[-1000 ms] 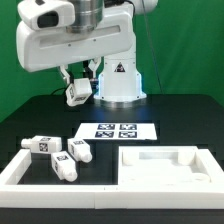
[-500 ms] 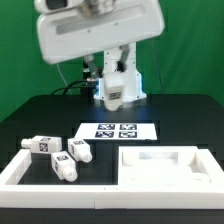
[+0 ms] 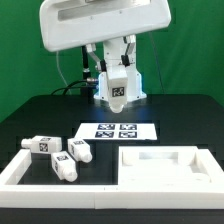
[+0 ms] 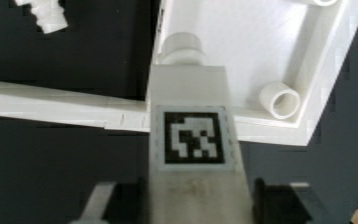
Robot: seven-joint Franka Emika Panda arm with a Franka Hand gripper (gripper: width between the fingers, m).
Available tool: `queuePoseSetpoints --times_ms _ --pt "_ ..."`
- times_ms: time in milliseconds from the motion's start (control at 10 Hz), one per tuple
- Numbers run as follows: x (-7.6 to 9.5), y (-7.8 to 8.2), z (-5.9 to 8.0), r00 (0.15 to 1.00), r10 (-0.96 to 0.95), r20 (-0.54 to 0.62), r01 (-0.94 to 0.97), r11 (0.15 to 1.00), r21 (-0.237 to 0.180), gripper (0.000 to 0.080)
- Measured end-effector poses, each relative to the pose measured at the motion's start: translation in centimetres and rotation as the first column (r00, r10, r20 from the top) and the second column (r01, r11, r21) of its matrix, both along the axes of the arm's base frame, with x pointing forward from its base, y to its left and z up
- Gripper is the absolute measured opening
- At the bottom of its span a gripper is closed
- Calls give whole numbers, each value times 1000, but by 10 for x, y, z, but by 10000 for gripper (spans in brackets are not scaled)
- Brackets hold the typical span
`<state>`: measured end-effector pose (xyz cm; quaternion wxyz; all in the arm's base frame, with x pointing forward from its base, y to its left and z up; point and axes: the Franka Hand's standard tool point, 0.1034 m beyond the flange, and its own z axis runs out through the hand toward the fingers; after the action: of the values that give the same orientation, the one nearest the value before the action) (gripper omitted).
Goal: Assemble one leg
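The leg point(image 3: 116, 92) is up in the air, upright, well above the black table point(image 3: 170, 110). Its black-and-white tag point(image 3: 117, 91) faces the exterior camera. The gripper point(image 3: 116, 82) has it clamped, one finger on each flank. The wrist view confirms it: the leg point(image 4: 194, 110) fills the middle, with dark fingers point(image 4: 105, 200) pressed to both its sides.

A second ago the leg hung out towards 9 o'clock, tilted. Half a second ago it had swung across to the centre. Now it sits almost in that same spot, squarer to the camera, and the arm's big white housing point(image 3: 105, 25) is still tilted overhead.

Down at 6 o'clock from the leg lies the marker board point(image 3: 118, 130), flat. At 5 o'clock sits the white tray point(image 3: 165, 172) with its raised rim. At 7 o'clock three more legs point(image 3: 63, 166) lie loose, near one another, inside a white L-shaped rail point(image 3: 15, 172). None of them has shifted.
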<state>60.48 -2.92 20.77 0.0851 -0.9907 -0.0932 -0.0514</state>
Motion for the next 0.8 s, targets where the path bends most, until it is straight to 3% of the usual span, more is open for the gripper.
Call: queuePoseSetpoints --times_ms 200,300,500,800 --pt "9 38 -10 993 -58 103 60 998 -11 279" --pt "13 46 -11 989 -72 126 74 997 -11 279" --pt "20 51 -23 973 -119 198 126 992 -27 279" --pt "21 46 -24 967 -120 224 132 990 -39 279"
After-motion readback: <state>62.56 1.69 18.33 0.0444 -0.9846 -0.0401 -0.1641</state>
